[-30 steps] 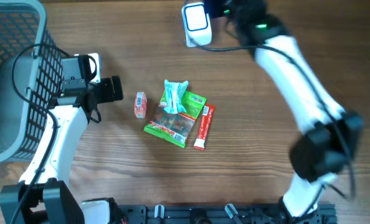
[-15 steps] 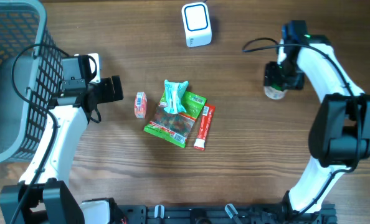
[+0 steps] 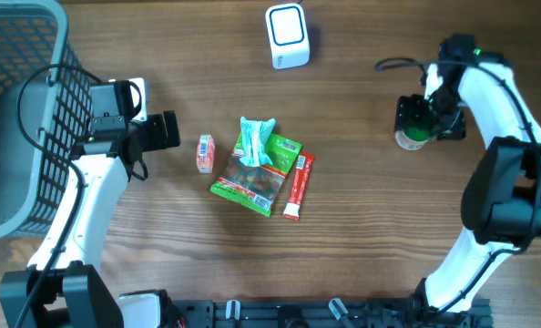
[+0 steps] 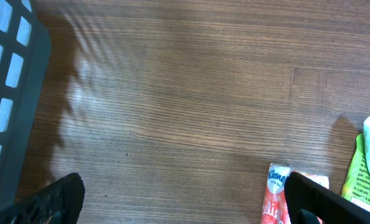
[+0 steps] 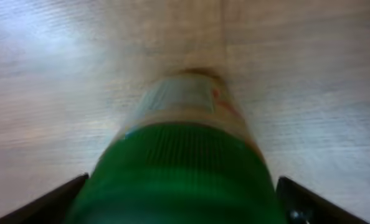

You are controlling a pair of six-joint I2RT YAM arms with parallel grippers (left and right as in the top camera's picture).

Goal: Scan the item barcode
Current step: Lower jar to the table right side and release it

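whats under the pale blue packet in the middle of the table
A green snack bag lies under the pale blue packet, with its lower part sticking out. The bag's top left part is covered, so anything else tucked under there cannot be seen.

The overhead camera looks straight down from high above and takes in the whole desk (image 3: 362,237), from the basket (image 3: 15,118) on the left to the green-capped bottle (image 3: 409,139) on the right. The left wrist camera sits low and close behind the left gripper (image 4: 185,183), facing down at bare wood, and shares with the overhead view the basket wall and the small red packet (image 4: 275,199). The right wrist camera looks down from so near that the bottle's cap fills the lower middle of its blurred frame, its one overlap with the overhead view.
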